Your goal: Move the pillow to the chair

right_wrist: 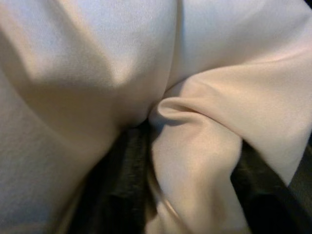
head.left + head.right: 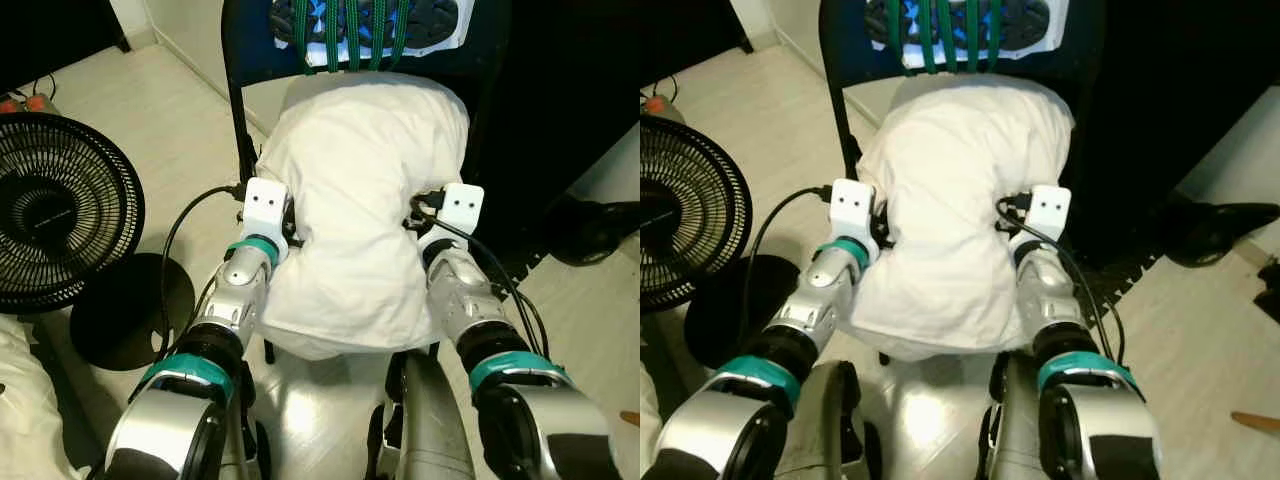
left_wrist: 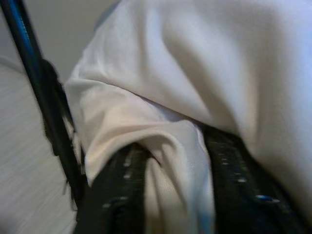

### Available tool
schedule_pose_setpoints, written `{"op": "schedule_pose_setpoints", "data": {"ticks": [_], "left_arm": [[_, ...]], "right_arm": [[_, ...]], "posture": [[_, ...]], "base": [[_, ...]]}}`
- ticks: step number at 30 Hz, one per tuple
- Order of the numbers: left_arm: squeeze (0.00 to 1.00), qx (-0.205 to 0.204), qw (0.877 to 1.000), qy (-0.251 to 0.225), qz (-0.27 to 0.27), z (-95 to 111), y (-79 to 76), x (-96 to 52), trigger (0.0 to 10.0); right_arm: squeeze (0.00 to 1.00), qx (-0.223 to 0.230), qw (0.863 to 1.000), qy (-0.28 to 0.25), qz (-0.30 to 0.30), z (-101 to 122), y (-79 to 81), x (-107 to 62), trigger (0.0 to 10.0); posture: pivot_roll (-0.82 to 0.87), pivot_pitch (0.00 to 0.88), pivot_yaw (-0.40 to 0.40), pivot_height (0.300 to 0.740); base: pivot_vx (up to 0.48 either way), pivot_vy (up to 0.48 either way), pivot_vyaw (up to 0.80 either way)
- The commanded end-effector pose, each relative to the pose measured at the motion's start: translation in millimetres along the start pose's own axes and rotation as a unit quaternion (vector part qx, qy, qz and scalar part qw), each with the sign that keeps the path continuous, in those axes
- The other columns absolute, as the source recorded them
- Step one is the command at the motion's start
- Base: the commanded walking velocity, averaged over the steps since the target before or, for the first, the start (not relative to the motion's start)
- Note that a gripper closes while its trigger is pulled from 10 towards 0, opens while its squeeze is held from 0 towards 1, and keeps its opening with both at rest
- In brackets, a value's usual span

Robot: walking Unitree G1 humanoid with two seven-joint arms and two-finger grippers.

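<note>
The pillow (image 2: pixel 360 200) sits on the seat of the dark chair (image 2: pixel 236 90), its far end up against the backrest and its near end hanging off the front edge toward the robot. The left gripper (image 3: pixel 168 195) pinches a fold of white cover between its black fingers (image 3: pixel 114 195), closed down on the fabric, and the right gripper (image 1: pixel 190 190) does the same on the other flank, a bunched ridge of cloth caught between its fingers (image 1: pixel 117 185). Here is the worry: that overhanging near end looks heavy, and if both grips let go now the pillow could slump forward and slide off onto the floor (image 2: pixel 130 110). How much of it the seat really supports is hard to judge, since the pillow covers the seat. A second risk is cloth snagging in the fingers as they open and dragging the pillow back. The fan (image 2: pixel 55 210) stands close on the left, within reach of a wide elbow swing.
</note>
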State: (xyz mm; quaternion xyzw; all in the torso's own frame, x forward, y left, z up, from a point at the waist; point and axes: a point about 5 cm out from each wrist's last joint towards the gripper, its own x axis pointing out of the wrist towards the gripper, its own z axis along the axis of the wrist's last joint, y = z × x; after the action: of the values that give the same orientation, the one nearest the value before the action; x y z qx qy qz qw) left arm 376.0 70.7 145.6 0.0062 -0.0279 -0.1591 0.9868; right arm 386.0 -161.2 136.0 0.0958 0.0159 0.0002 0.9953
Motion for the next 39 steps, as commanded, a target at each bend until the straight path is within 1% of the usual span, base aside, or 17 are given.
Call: {"op": "schedule_pose_setpoints", "data": {"ticks": [1,6,7,8,9,10,11,14,17,20,21,24,26,27,35,38,39], "left_arm": [[1.00,-0.004,0.999,0.002,-0.043,-9.3,-16.2,-4.9,10.0],[1.00,0.006,0.998,-0.007,-0.064,-11.2,-16.6,-8.6,10.0],[1.00,0.016,0.997,-0.011,-0.072,-13.0,-14.0,-11.9,10.0],[1.00,0.019,0.996,-0.015,-0.081,-14.9,-10.7,-15.7,10.0],[0.07,0.014,0.996,-0.024,-0.085,-15.8,-4.6,-22.2,10.0],[0.07,0.014,0.996,-0.024,-0.085,-15.8,-4.6,-22.2,10.0],[0.00,0.004,0.996,-0.032,-0.087,-16.1,-0.2,-27.4,10.0],[0.00,0.010,0.992,-0.065,-0.108,-13.8,4.4,-47.7,10.0],[0.00,0.006,0.992,-0.072,-0.107,-13.7,4.7,-53.8,10.0],[0.00,0.009,0.992,-0.092,-0.081,-13.8,8.0,-79.4,10.0],[0.00,0.009,0.992,-0.092,-0.081,-13.8,8.0,-79.4,10.0],[0.00,0.004,0.993,-0.109,-0.041,-7.9,13.5,-99.6,10.0],[0.00,0.004,0.993,-0.111,-0.038,-6.8,13.8,-102.4,10.0],[0.00,0.001,0.993,-0.111,-0.032,-5.5,12.9,-109.0,10.0],[0.00,-0.008,0.996,-0.084,-0.007,-9.8,9.8,-116.2,10.0],[0.00,-0.036,0.993,-0.048,0.099,-27.3,30.4,-113.5,10.0],[0.00,-0.036,0.993,-0.048,0.099,-27.3,30.4,-113.5,10.0]], "right_arm": [[1.00,0.011,1.000,0.008,0.010,-12.9,2.2,-5.5,10.0],[1.00,0.004,1.000,-0.004,0.023,-13.1,3.0,-7.9,10.0],[1.00,-0.010,1.000,-0.009,0.028,-13.6,2.6,-9.9,10.0],[0.56,-0.016,0.999,-0.014,0.031,-14.1,1.7,-12.3,10.0],[0.00,-0.020,0.999,-0.022,0.034,-15.0,-0.1,-16.8,10.0],[0.00,-0.020,0.999,-0.022,0.034,-15.0,-0.1,-16.8,10.0],[0.00,-0.024,0.999,-0.029,0.037,-15.4,-1.2,-20.8,10.0],[0.00,-0.036,0.997,-0.056,0.043,-17.4,-3.9,-39.4,10.0],[0.00,-0.036,0.996,-0.065,0.045,-18.2,-4.0,-45.7,10.0],[0.00,0.004,0.993,-0.100,0.066,-15.0,4.3,-74.0,10.0],[0.00,0.004,0.993,-0.100,0.066,-15.0,4.3,-74.0,10.0],[0.00,0.013,0.991,-0.118,0.054,-13.3,7.9,-93.0,10.0],[0.00,0.015,0.991,-0.119,0.051,-13.4,8.2,-95.2,10.0],[0.00,0.009,0.993,-0.098,0.060,-18.7,11.0,-99.2,10.0],[0.00,-0.002,0.995,-0.072,0.071,-23.2,16.0,-105.6,10.0],[0.00,-0.019,0.998,-0.037,0.054,-35.4,11.2,-104.3,10.0],[0.00,-0.019,0.998,-0.037,0.054,-35.4,11.2,-104.3,10.0]], "posture": [[0.00,0.153,0.089,0.581],[-0.01,0.117,0.089,0.581],[-0.01,0.102,0.085,0.581],[-0.01,0.099,0.085,0.581],[-0.01,0.083,0.084,0.581],[-0.01,0.083,0.084,0.581],[-0.01,0.082,0.083,0.581],[0.00,0.081,0.075,0.581],[0.00,0.078,0.071,0.581],[0.01,0.057,0.063,0.581],[0.01,0.057,0.063,0.581],[0.01,0.040,0.062,0.581],[0.01,0.040,0.062,0.581],[0.02,0.030,0.056,0.581],[0.03,0.003,0.043,0.581],[0.02,0.000,0.039,0.585],[0.02,0.000,0.039,0.585]], "base": [[0.000,0.000,0.00],[0.000,0.000,0.00],[0.000,0.000,0.00],[0.000,0.000,0.00],[0.000,0.000,0.00],[0.000,0.000,0.00],[0.000,0.000,0.00],[0.000,0.000,0.00],[0.000,0.000,0.00],[0.000,0.000,0.00],[0.000,0.000,0.00],[0.000,0.000,0.00],[0.000,0.000,0.00],[0.000,0.000,0.00],[0.000,0.000,0.00],[0.000,0.000,0.00],[0.000,0.000,0.00]]}}
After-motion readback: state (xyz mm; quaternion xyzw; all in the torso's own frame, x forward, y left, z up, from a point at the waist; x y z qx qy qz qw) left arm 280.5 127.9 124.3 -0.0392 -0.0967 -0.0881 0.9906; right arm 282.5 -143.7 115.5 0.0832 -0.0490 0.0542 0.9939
